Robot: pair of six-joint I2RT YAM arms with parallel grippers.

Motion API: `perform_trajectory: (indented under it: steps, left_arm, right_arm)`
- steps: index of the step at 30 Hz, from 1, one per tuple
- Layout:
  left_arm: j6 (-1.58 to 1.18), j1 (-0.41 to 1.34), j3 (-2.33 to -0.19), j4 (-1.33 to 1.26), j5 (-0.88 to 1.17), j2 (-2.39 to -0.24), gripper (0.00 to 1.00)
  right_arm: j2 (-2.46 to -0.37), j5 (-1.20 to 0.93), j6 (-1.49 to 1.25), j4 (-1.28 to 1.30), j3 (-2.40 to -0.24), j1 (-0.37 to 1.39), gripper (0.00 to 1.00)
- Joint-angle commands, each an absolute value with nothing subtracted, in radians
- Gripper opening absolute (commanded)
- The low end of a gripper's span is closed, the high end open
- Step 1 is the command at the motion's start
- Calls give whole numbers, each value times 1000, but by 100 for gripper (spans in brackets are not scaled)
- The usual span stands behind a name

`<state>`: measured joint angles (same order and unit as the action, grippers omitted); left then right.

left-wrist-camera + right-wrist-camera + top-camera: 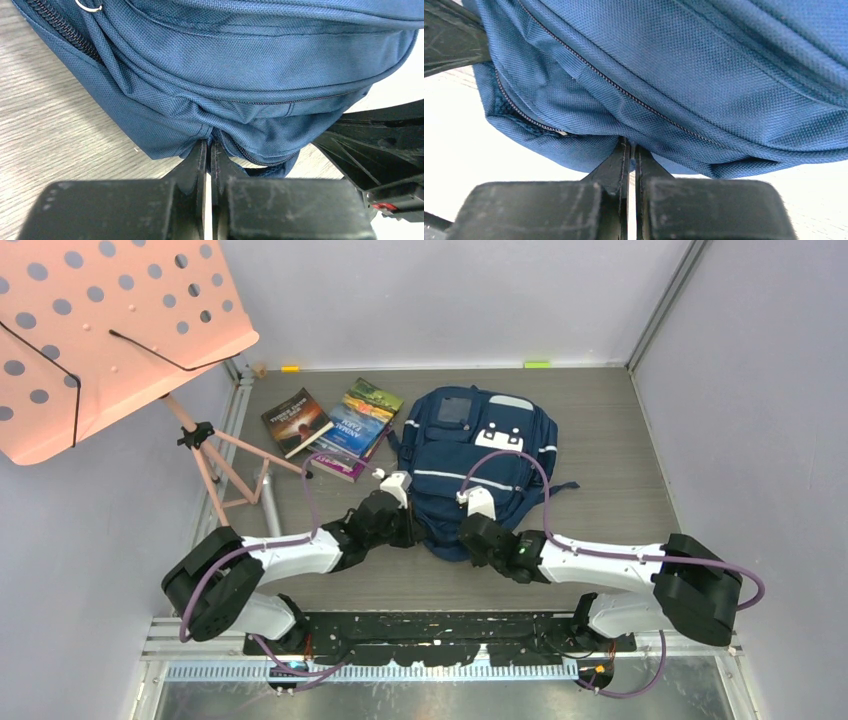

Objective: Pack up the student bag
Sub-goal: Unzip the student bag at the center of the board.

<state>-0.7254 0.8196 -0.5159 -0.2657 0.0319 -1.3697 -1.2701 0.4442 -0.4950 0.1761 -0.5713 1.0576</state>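
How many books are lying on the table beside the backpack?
3: a dark book furthest left, a green-blue book right of it, and a purple book under that one. More may be hidden beneath.

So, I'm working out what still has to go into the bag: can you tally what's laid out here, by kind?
Navy blue fabric backpack: 1
Paperback books: 3 seen, one lying alone, two in a stack that may hide more
Pink perforated metal music stand: 1
Total: 5
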Motion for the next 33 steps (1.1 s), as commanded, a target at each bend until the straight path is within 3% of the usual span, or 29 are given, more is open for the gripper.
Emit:
perform_trajectory:
  steps: [1,11,26,29,33]
  left_arm:
    - [-774,888,-556,-424,114,-1390,0]
    - [-791,921,-551,-306,-64,-1351,0]
    - [-817,1099,-587,-499,-69,-1414,0]
    - [-784,1099,-571,-390,-120,-1331,16]
    - [-725,1090,-578,-163,-187,-1182,54]
  right_arm:
    - [-1223,203,-544,110,-700,1085,1]
    - [-1089,150,-549,538,-817,1084,1]
    - [-1244,229,-648,236,-773,1084,1]
    - [-1190,293,-647,265,-745,1084,1]
    - [-1092,360,-648,315,-689,1083,1]
